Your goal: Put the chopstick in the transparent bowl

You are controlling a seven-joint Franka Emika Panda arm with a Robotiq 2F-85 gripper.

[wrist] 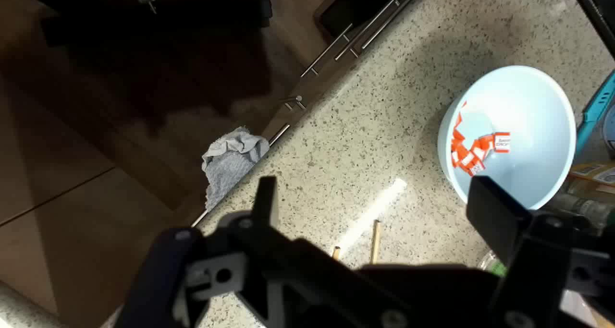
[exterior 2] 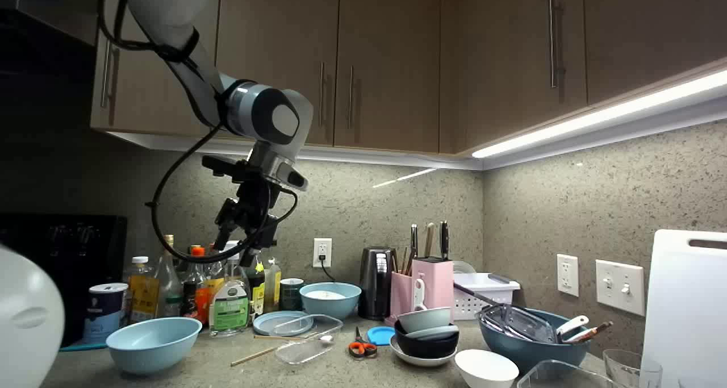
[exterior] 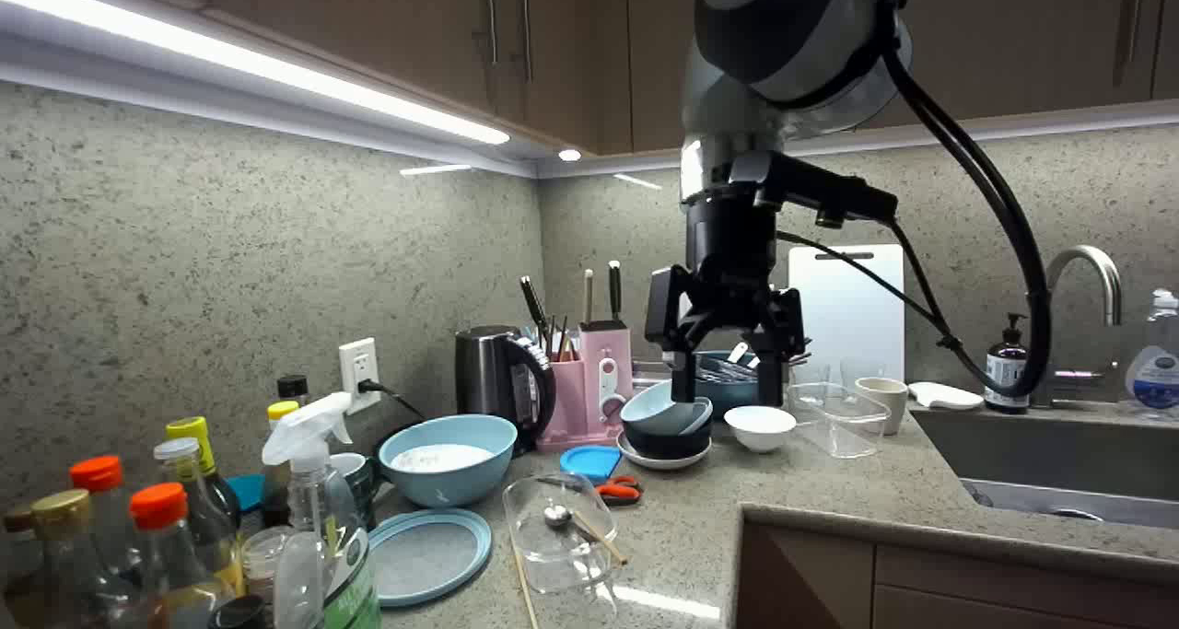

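Two thin wooden chopsticks show near a clear see-through rectangular container (exterior: 543, 569), the likeliest transparent bowl. One chopstick (exterior: 522, 578) lies on the counter beside it. The other chopstick (exterior: 608, 546) rests across its rim, next to a metal spoon (exterior: 556, 516). In an exterior view the container (exterior 2: 304, 351) and a chopstick (exterior 2: 253, 357) show again. In the wrist view only chopstick ends (wrist: 375, 241) show; my gripper hides the rest. My gripper (wrist: 375, 191) is open and empty, high above the counter. It also shows in both exterior views (exterior: 728, 390) (exterior 2: 234, 251).
A pale-blue bowl (wrist: 533, 136) holds orange-and-white packets. Bottles (exterior: 166, 555) and a spray bottle (exterior 2: 230, 308) stand along the wall. Scissors (exterior: 619, 491), stacked bowls (exterior: 665, 440), a white bowl (exterior: 760, 426) and a second clear container (exterior: 843, 436) stand farther along, towards the sink (exterior: 1068, 463).
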